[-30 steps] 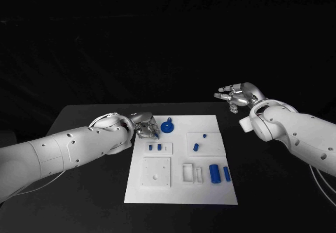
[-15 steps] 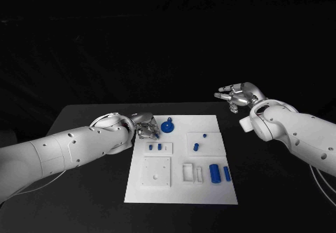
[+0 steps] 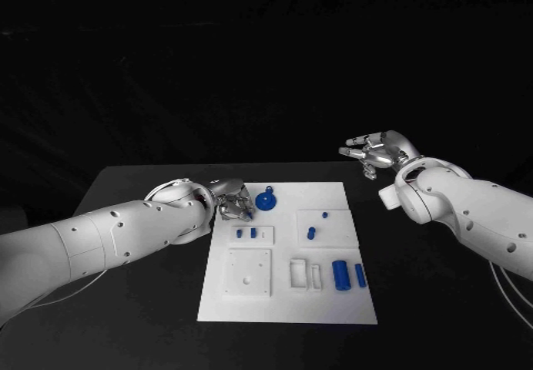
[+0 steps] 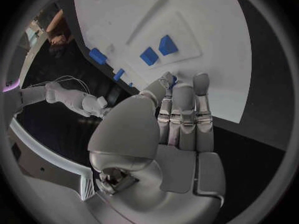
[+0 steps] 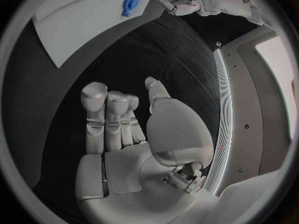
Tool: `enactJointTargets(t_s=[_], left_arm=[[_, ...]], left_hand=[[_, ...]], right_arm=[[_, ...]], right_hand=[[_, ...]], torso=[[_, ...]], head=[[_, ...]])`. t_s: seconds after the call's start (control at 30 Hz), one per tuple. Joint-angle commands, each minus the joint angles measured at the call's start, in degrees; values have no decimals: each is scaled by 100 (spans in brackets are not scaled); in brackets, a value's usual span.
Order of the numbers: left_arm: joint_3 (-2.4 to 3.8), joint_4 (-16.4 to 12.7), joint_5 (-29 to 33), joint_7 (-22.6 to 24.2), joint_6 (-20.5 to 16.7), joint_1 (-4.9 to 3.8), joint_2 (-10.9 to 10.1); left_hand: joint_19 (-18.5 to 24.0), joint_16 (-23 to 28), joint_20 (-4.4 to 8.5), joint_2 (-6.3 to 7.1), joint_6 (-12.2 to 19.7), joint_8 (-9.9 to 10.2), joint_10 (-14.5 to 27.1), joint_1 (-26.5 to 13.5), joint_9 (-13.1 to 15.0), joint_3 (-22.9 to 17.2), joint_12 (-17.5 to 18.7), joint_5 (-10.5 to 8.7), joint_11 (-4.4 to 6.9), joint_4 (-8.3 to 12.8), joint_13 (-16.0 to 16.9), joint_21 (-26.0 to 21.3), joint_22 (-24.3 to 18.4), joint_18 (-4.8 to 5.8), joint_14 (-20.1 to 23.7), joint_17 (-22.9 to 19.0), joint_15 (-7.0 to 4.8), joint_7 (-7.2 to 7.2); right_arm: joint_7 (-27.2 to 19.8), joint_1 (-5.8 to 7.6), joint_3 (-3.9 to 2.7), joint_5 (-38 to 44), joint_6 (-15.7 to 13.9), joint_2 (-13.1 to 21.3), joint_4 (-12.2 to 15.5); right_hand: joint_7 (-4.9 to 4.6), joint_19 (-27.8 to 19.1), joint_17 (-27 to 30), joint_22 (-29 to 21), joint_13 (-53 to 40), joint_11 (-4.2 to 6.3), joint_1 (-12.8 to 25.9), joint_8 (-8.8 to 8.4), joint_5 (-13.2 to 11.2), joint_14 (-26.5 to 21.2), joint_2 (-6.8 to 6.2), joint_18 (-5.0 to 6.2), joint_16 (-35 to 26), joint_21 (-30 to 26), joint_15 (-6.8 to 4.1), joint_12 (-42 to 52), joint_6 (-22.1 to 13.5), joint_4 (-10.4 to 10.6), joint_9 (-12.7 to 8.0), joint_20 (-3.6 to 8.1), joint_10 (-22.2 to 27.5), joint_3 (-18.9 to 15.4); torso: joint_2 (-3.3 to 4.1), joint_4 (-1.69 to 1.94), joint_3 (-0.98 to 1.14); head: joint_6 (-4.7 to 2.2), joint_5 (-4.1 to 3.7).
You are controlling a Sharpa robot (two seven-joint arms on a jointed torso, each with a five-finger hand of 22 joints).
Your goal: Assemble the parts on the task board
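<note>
My left hand (image 3: 230,203) hangs at the far left edge of the white rectangular task board (image 3: 286,307), its silver fingers curled in, most likely holding a small blue piece at their tips. Just to its right, toward the board's middle, lies the round blue disc-shaped part with a small stem (image 3: 266,200); it is near my fingertips but, as far as I can judge, not touching them. Its stem points away from me, toward the board's far edge, so I judge a sideways reach to the right would meet its round flank. Nearer to me on the board sit two small blue blocks (image 3: 246,232) in a shallow white tray.

From my left wrist, the fingers (image 4: 182,115) lie side by side over the board's edge, with the two blocks (image 4: 157,50) beyond them; the disc itself is hard to pick out there.

Far to the right, my right hand (image 3: 377,153) is raised off the table, well apart from the board. Its wrist view shows the fingers (image 5: 107,115) loosely straight, empty, and the blue disc (image 5: 130,1) distant. My left hand is clearly the nearer one.
</note>
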State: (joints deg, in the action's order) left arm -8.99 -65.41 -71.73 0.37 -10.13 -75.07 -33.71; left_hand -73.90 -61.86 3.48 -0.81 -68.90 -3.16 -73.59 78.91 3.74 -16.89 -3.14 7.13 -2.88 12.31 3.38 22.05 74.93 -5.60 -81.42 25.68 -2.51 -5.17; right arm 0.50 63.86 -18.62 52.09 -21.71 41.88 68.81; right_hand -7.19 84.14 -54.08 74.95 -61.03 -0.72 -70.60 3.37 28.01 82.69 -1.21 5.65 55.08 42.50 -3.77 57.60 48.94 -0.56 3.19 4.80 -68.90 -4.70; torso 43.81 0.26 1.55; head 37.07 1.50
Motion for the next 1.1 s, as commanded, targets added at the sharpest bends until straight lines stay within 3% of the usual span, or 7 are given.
enactJointTargets(t_s=[0.03,0.37,0.63,0.8,1.1], left_arm=[[-22,16,-4,-79,207,29,15],[-36,-25,-7,-21,241,29,-8],[-38,-51,28,138,51,29,-29],[-38,-53,92,231,-89,29,-40],[-38,-61,143,313,-231,29,-39]], left_hand=[[31,28,1,-45,26,-43,4,-7,3,-8,-17,3,43,-4,-1,35,111,-98,27,-6,-6,-31],[49,23,-6,-29,26,-42,-3,22,2,2,-17,-13,41,24,-1,43,115,-102,41,-3,0,-32],[70,37,-12,-3,109,-38,90,58,-2,22,-18,-83,7,60,-2,56,115,-112,68,-10,11,-52],[74,104,-14,42,335,-35,237,69,-8,-12,-17,-96,-48,90,-2,53,109,-118,82,-41,26,-100],[71,134,-29,75,361,-41,294,49,-3,-59,-18,-108,-66,84,-2,47,109,-134,68,-50,37,-106]], right_arm=[[-53,-6,-3,-3,90,-13,-4],[-55,-17,-3,-3,88,-14,-17],[-57,-23,-3,-3,88,-19,-26],[-59,-31,-3,-3,91,-25,-36],[-57,-37,-3,-3,93,-31,-40]], right_hand=[[1,304,4,66,7,6,52,-15,22,9,26,111,-19,-21,4,-23,-7,-13,4,-4,24,24],[1,304,4,66,7,6,52,-15,22,9,26,111,-19,-21,4,-23,-7,-13,4,-4,24,24],[1,304,4,66,7,6,52,-15,22,9,26,111,-19,-21,4,-23,-7,-13,4,-4,24,24],[1,304,4,66,7,6,52,-15,22,9,26,111,-19,-21,4,-23,-7,-13,4,-4,24,24],[1,304,4,66,7,6,52,-15,22,9,26,111,-19,-21,4,-23,-7,-13,4,-4,24,24]], torso=[[-1,3,1],[-2,2,-4],[-5,0,-9],[-9,0,-8],[-2,8,-8]], head=[[17,2],[30,4],[38,-4],[37,-7],[40,-10]])
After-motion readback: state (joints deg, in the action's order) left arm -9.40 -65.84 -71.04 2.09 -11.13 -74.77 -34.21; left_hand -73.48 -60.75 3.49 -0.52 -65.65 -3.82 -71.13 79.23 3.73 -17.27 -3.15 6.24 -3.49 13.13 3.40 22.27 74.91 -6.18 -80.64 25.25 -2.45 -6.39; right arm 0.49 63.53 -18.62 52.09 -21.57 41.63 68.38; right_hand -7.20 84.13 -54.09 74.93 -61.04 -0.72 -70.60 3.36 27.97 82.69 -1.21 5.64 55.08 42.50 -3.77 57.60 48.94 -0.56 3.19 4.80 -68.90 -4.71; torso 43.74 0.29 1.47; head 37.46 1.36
